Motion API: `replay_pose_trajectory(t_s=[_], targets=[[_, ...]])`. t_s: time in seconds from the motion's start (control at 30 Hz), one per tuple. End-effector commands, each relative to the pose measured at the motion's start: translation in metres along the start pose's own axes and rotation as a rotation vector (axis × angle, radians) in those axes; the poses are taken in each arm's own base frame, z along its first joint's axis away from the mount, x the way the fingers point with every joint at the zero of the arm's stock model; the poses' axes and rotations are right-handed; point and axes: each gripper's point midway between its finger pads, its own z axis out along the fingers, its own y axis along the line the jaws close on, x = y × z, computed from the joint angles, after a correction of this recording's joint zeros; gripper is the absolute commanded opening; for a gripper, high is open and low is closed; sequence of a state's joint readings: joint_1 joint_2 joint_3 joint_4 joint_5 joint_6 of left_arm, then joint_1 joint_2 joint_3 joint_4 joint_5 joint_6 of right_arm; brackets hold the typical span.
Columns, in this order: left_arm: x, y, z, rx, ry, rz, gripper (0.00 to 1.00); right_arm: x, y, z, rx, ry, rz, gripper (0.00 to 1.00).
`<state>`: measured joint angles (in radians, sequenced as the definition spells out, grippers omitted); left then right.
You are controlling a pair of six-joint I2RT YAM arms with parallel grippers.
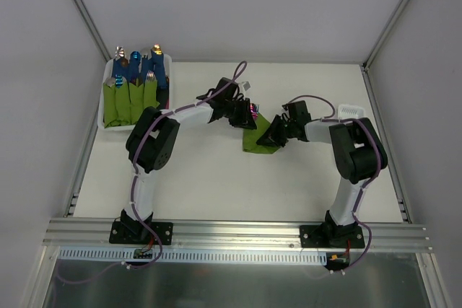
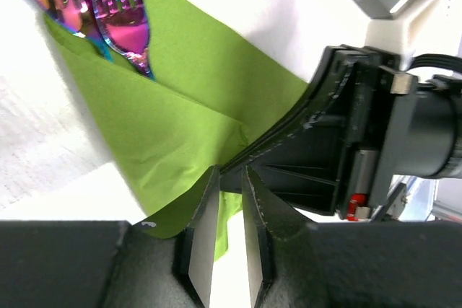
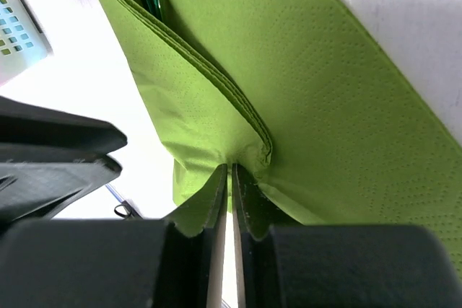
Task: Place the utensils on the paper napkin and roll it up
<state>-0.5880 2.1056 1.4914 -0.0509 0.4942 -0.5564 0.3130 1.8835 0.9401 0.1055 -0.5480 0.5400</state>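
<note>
Paper napkin [image 3: 325, 106], dimpled green fold in right gripper [image 3: 229, 168] pinch; left gripper [image 2: 229, 172] fingers [image 2: 204, 243] slightly apart.

COLOURS | napkin [image 3: 325, 91]: lime green is shown, with fine dotted embossing | utensils [image 2: 108, 12]: iridescent pink, purple and gold are shown | table [image 1: 216, 185]: white | tray [image 1: 103, 102], far left: white | bundles [image 1: 128, 102]: green and blue | cables [image 1: 133, 184]: purple | arms [image 1: 195, 113]: white and black

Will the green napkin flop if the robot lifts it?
Probably floppy: the napkin creases and folds where the right tool pinches it. Its layers look thin, so it is likely light and might tear if tugged.
</note>
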Motion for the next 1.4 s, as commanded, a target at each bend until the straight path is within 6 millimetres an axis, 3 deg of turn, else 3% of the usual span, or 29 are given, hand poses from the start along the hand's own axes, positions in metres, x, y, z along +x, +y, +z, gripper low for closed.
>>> replay_pose_trajectory(t_s=[0.0,0.23,0.37,0.53,0.63,0.8,0.97,1.17,1.37], targets=[[-0.007,0.0,-0.001,-0.018,-0.011,0.034,0.19,0.006,-0.031,0.006,0.13,0.012,0.004,0.09],[-0.002,0.016,0.026,-0.025,0.047,0.003,0.18,0.008,-0.029,0.003,0.135,0.035,-0.009,0.08],[0.006,0.036,0.038,-0.077,0.087,-0.041,0.15,0.01,-0.029,0.003,0.136,0.043,-0.01,0.07],[0.009,0.064,0.034,-0.186,0.088,-0.075,0.08,0.01,-0.028,0.001,0.14,0.048,-0.017,0.07],[0.015,0.074,0.029,-0.231,0.102,-0.086,0.01,0.012,-0.028,0.0,0.14,0.055,-0.022,0.06],[0.029,0.078,0.015,-0.265,0.115,-0.066,0.0,0.015,-0.026,-0.006,0.133,0.06,-0.047,0.06],[0.038,0.08,0.015,-0.261,0.145,-0.049,0.0,0.015,-0.002,-0.012,0.066,0.034,-0.088,0.13],[0.042,0.076,0.017,-0.243,0.163,-0.037,0.0,0.003,0.042,-0.017,-0.041,-0.02,-0.128,0.15],[0.043,0.076,0.017,-0.24,0.17,-0.034,0.0,-0.003,0.059,-0.013,-0.085,-0.03,-0.137,0.16]])
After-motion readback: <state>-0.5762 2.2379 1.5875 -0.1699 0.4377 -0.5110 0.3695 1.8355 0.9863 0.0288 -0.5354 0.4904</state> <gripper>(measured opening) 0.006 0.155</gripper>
